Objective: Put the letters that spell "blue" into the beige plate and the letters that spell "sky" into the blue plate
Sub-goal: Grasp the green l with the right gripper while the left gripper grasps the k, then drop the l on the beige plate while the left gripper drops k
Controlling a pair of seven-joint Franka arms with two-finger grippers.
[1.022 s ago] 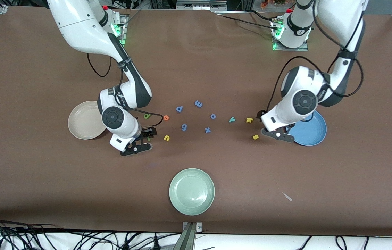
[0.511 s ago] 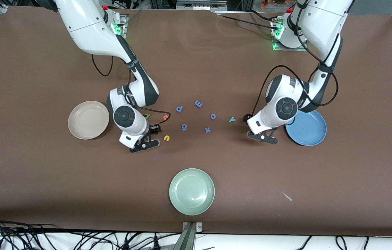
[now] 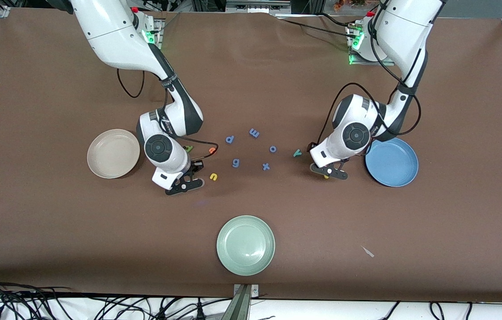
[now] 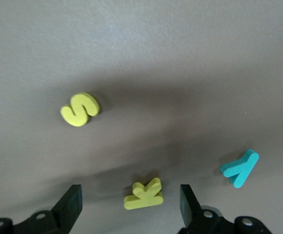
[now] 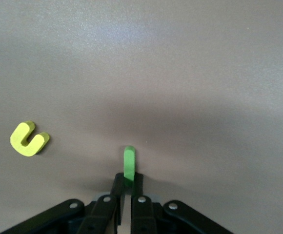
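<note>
Front view: right hand low on the brown surface beside the round cream-beige plate; left hand near the mid-blue plate.

Left wrist: fingers spread wide astride the yellow foam k — closing next.

Right wrist: clamped on the green foam bar l — lift, carry to beige.

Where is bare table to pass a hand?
Free: the stretch between the green plate and the letter row, and the table toward the bases. Crowded: between the right gripper and left gripper, where letters lie.
</note>
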